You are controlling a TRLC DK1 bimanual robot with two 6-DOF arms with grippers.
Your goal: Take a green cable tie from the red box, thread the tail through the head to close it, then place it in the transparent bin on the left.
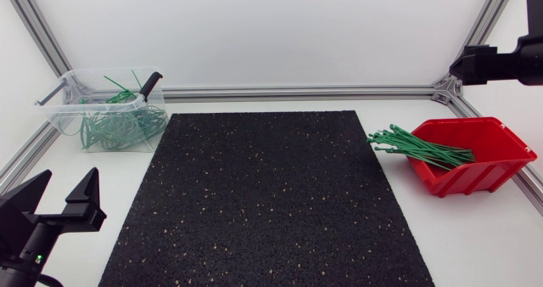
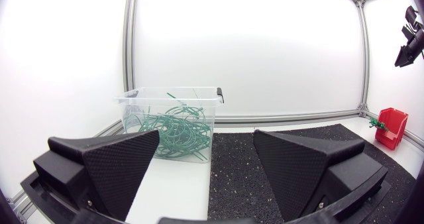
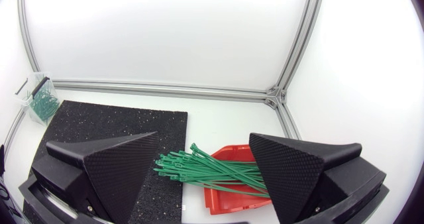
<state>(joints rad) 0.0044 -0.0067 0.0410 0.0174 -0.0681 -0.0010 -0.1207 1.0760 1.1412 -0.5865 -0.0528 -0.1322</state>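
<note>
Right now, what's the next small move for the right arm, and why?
Probably lower the right pincer onto the green cable ties: it hangs open and empty above the red box, and the ties' ends stick out past the box's rim, free to pinch.

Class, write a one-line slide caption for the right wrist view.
Open right gripper hangs above the red box of straight green cable ties, beside the black mat.

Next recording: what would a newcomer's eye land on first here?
The bright red plastic box at the table's right, with a bundle of straight green cable ties poking out toward the black speckled mat. Next, the transparent bin at far left, holding a tangle of looped green ties.
</note>
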